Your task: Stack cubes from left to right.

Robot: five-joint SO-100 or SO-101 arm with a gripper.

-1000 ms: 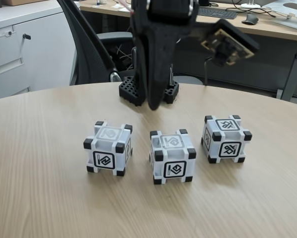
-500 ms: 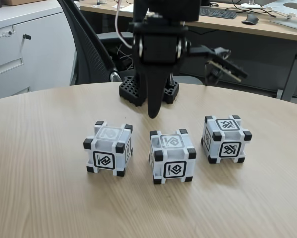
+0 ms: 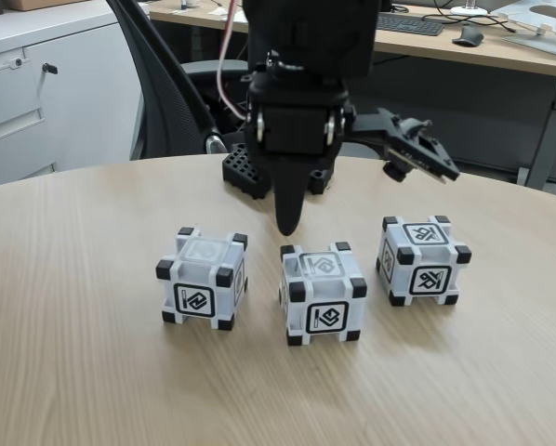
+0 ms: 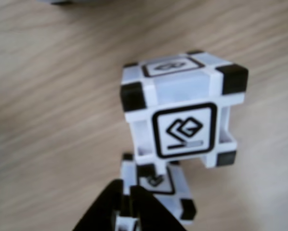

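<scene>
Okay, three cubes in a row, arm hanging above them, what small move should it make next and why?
Probably open the fingers and shift left over the left cube. The gripper hangs pinched to a point above the table, behind the middle cube, holding nothing, and no cube is stacked yet.

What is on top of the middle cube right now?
Nothing rests on the middle cube; its top face is bare. The hand hangs above and behind it. The table under the cube is hidden.

No legible text — cube (image 3: pixel 323 295) glyphs only
</scene>
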